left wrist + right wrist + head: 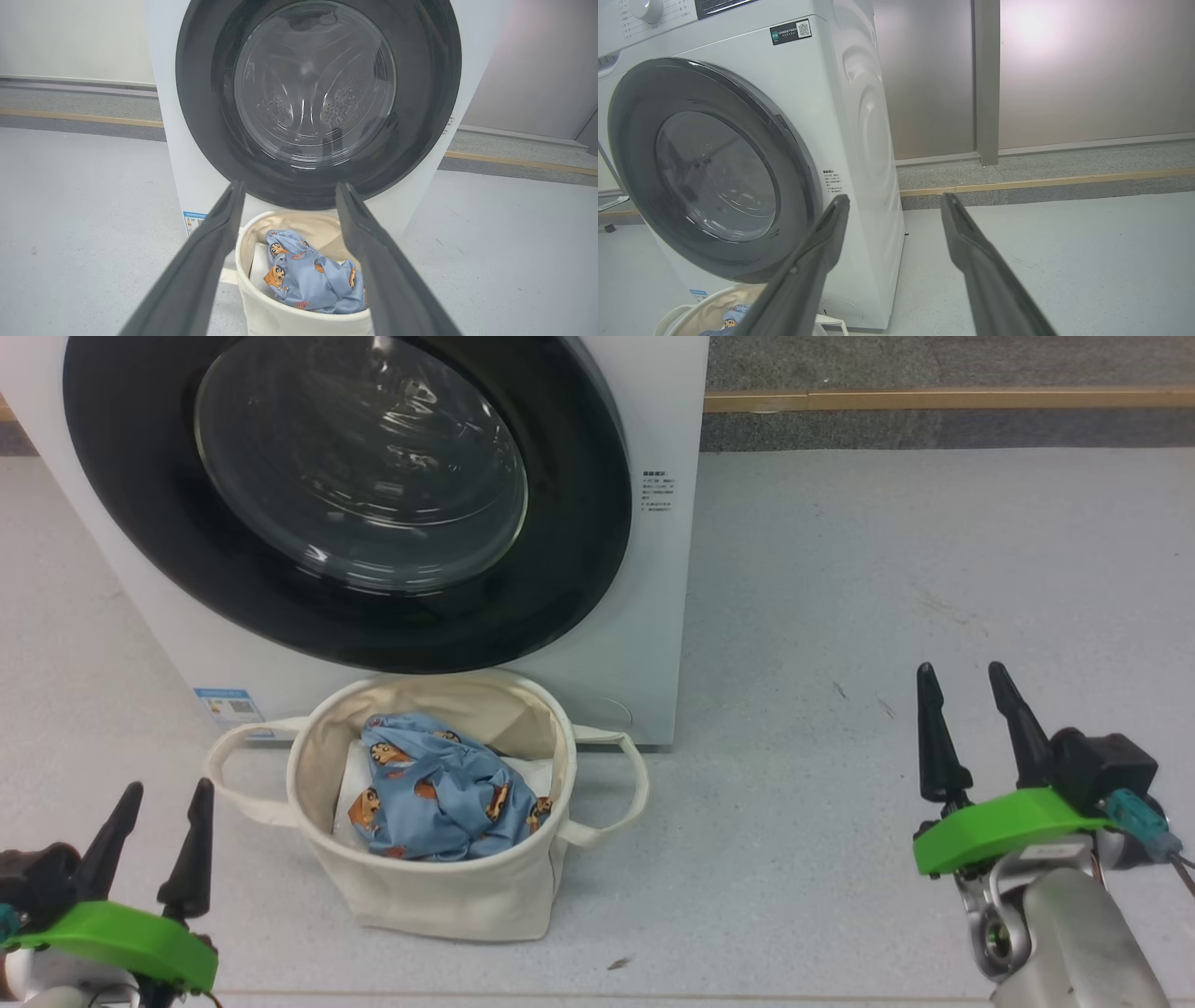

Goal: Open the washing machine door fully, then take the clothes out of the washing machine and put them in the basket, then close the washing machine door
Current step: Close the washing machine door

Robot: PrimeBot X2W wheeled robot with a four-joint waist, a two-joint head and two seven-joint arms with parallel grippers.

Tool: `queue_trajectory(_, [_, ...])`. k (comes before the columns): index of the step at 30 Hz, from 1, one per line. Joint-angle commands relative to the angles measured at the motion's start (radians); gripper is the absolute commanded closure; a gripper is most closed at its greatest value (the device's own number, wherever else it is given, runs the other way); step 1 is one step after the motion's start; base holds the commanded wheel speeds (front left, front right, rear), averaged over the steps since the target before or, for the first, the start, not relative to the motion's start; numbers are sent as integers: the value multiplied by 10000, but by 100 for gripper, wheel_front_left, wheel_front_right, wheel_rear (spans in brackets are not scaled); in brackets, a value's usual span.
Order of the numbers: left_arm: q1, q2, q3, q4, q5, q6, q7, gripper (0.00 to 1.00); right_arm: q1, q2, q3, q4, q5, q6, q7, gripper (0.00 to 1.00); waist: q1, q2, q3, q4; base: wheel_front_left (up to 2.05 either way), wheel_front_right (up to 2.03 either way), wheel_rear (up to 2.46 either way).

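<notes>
washing machine (pixel 653 644): a big white box at 11 o'clock in the head view. It stands on the grey floor (pixel 887 569).
door (pixel 359 462): round, with a fat black rim and clear glass. It lies flat on the front of the washing machine, shut.
basket (pixel 448 896): soft and cream. It sits on the floor at 6 o'clock from the door, just in front of the machine.
clothes (pixel 434 793): blue cloth with orange faces, bunched up inside the basket on top of a white sheet (pixel 347 793).
left gripper (pixel 169 786): at 8 o'clock, near the basket. Its fingers are spread wide and hold nothing.
right gripper (pixel 961 668): at 4 o'clock, over bare floor, well apart from the basket. Its fingers are spread wide and hold nothing.
</notes>
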Motion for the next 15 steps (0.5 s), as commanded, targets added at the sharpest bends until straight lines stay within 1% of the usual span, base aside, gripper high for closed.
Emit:
queue_trajectory(1, [-653,360,380,-221,42,-40,-120,0,-111,84,194,-375,-44,-4,-51,0,0,-1,-3,-1,0,0,0])
queue_trajectory(15, [-716,422,334,-174,105,-63,-120,0,-107,97,171,-348,-58,-4,-51,0,0,-1,34,-22,0,0,0])
